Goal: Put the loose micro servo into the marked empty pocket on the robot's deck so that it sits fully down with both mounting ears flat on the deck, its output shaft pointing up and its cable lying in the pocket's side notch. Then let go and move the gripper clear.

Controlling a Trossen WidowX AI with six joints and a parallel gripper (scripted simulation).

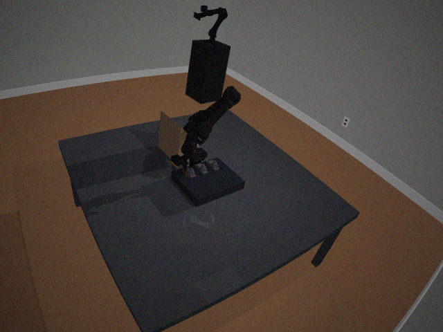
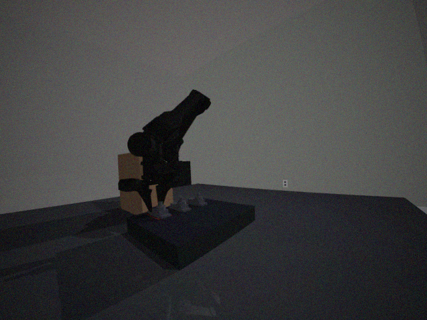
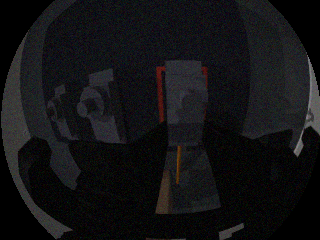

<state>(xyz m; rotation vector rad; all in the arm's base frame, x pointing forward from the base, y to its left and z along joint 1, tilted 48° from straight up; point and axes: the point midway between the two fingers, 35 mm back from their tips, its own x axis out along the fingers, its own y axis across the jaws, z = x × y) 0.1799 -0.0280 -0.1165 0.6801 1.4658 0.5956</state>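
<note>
The task looked well advanced but not finished: the small grey micro servo (image 2: 160, 209) was down at the near-left corner of the dark, slab-like robot deck (image 2: 207, 220), in line with two similar grey servos (image 2: 180, 205) already seated along the same edge, and from the exterior view it appeared to sit at about their height, which suggested it was in or very nearly in its pocket. Whether both mounting ears lay flat could not be made out in the dim light. In the wrist view the servo body (image 3: 184, 96) showed pale between the dark fingers, with a red marking line (image 3: 160, 94) along its left side and a thin orange cable (image 3: 178, 164) trailing toward the camera; whether that cable lay in the side notch could not be told. The black parallel-jaw gripper (image 2: 155, 201) was clamped on the servo, its fingers held partway apart by the body between them, so release and retreat were both left to do. The black arm (image 1: 211, 117) reached forward from its base, its forearm sloping steeply down and the wrist turned so the fingers pointed almost straight down onto the deck corner, just in front of a tan cardboard box (image 2: 129, 182) standing on the dark grey table (image 1: 250, 228).
</note>
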